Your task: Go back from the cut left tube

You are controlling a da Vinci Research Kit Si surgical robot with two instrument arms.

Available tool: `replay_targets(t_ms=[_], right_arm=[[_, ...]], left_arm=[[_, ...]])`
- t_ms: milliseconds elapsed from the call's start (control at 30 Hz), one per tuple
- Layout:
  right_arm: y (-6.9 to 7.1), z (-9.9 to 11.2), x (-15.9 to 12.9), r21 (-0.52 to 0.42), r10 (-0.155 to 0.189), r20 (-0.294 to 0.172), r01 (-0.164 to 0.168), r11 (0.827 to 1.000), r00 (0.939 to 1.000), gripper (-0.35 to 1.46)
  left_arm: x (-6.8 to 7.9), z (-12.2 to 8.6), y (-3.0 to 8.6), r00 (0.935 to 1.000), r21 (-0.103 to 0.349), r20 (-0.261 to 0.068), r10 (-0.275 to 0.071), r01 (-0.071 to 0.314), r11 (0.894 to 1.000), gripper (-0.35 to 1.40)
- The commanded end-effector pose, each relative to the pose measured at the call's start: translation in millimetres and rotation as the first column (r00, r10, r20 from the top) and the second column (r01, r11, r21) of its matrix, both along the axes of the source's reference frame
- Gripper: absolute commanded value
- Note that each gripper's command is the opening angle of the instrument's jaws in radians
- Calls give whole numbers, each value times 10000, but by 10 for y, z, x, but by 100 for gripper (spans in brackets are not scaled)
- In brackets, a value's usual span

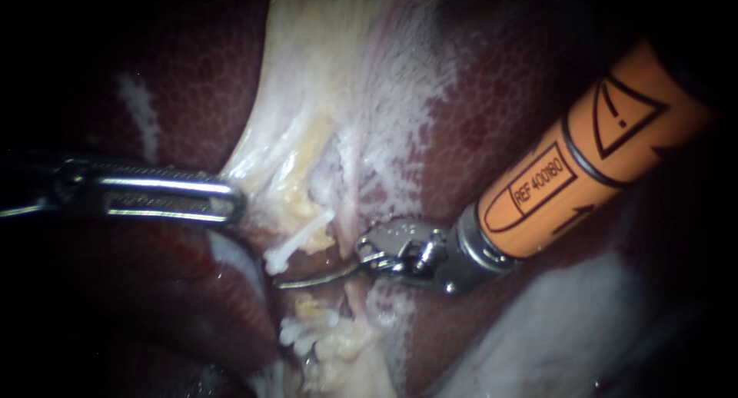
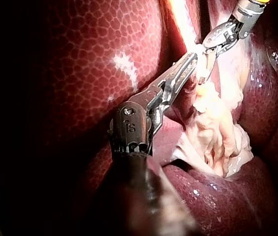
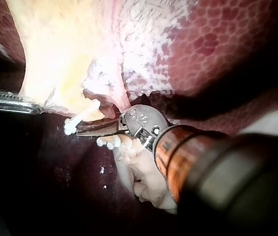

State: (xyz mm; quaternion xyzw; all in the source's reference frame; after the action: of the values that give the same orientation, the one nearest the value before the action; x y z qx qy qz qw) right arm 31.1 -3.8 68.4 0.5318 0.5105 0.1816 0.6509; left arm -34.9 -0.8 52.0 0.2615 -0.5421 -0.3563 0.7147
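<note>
Left instrument (image 1: 223, 200): its shaft is running off the endoscope view's left edge and blurring into the dark. In the right wrist view its tip is lying in sight at the left edge of the pale tissue (image 3: 55, 73).
Right instrument (image 1: 296, 281): its shaft is running off the endoscope view's upper right edge. In its own wrist view it is blurring and covering the tissue beneath it.
White stub (image 1: 298, 240): it is showing too small to tell a clip from a tube end.
Liver (image 1: 192, 75): it is fading into blackness at the endoscope view's left.

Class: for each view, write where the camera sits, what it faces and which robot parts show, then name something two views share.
Endoscope view: close above, facing pale tissue between liver lobes; left instrument and right instrument enter from opposite sides.
Left wrist view: on the left arm, looking along the left instrument, jaws shut on that tissue.
Right wrist view: on the right arm, looking along the right instrument, blades shut.
Shared: endoscope and right wrist views both show the white clip.
</note>
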Motion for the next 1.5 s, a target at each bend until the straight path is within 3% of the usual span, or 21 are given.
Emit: replay_targets(t_ms=[33, 233, 533, 967, 1500], right_arm=[[-1, 0, 1, -6, 3, -3, -3, 10000, 10000, -35], [-2, 1, 3, -14, 6, -1, -6, 10000, 10000, -33], [-2, 2, 4, -20, 9, 1, -9, 10000, 10000, 12], [-3, 1, 6, -71, 14, -30, -14, 10000, 10000, 42], [-2, 0, 1, -263, 4, -168, -8, 9997, 9999, 51]], left_arm=[[0, 0, 0, 10000, -1, 0, 0, 0, 10000, -35], [0, 0, 0, 10000, -4, -1, -1, 1, 10000, -35], [-1, 1, -1, 10000, -7, -3, -2, 2, 10000, -35], [-1, 1, -1, 10000, -7, -2, -2, 2, 10000, -35], [0, 1, -1, 10000, -8, -2, 1, -1, 10000, -35]])
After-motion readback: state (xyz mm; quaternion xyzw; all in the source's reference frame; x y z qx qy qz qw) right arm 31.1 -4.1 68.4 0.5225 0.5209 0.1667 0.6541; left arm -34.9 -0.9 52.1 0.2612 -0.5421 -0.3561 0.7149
